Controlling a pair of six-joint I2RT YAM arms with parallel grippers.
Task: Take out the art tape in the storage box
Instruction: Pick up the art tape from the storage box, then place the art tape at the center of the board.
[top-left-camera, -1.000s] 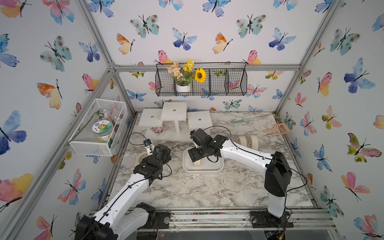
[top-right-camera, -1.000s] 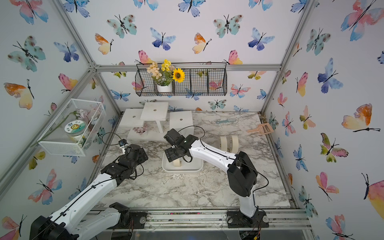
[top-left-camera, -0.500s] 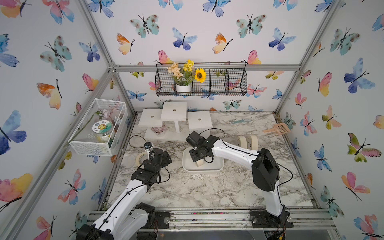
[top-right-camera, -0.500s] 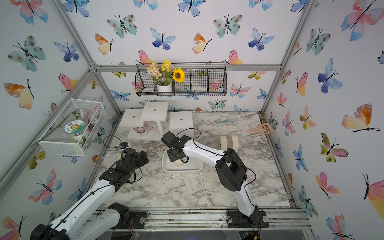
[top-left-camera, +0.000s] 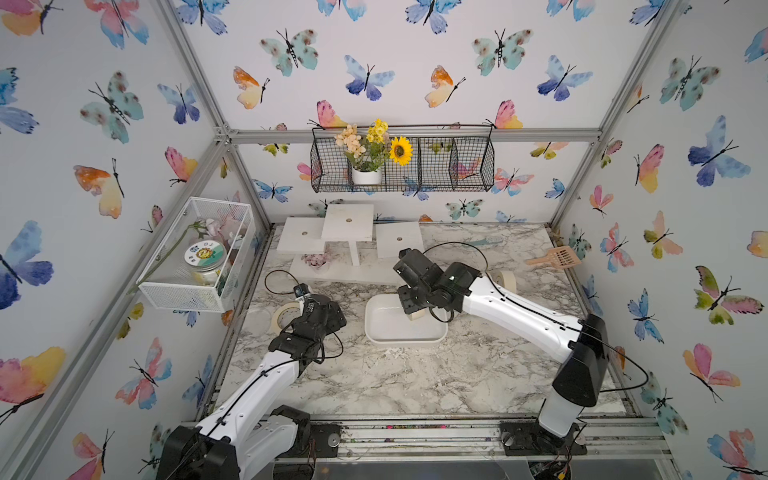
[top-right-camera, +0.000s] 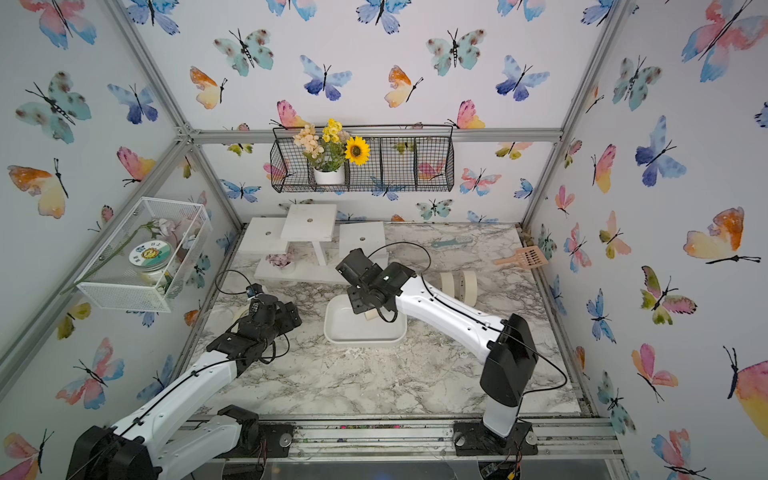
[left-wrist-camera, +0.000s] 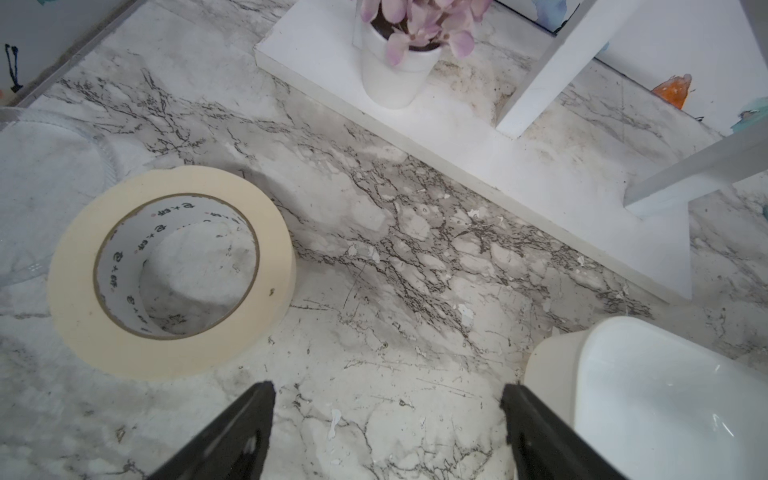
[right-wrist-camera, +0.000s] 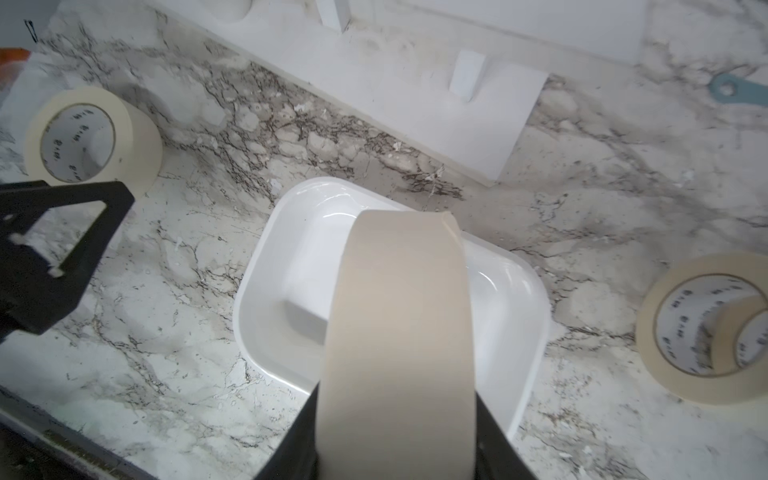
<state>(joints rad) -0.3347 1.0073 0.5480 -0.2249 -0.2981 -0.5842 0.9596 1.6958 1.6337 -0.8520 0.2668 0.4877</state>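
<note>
Top view: tape roll (top-left-camera: 419, 316) on edge at tray's (top-left-camera: 386, 328) 1 o'clock, pinched by right claw (top-left-camera: 413, 311); another roll (top-left-camera: 275, 322) at 9 o'clock.
Left wrist: left claw (left-wrist-camera: 387, 388) wide, empty.
Right wrist: smooth curved face could slip the pinch and drop back. Roll cream, matte, tail end lifted.

Marble table (top-left-camera: 415, 386) bears the storage box (top-left-camera: 405, 341), three art tape rolls (left-wrist-camera: 170, 270), a white stand (top-left-camera: 345, 275), a scoop (top-left-camera: 555, 258).
</note>
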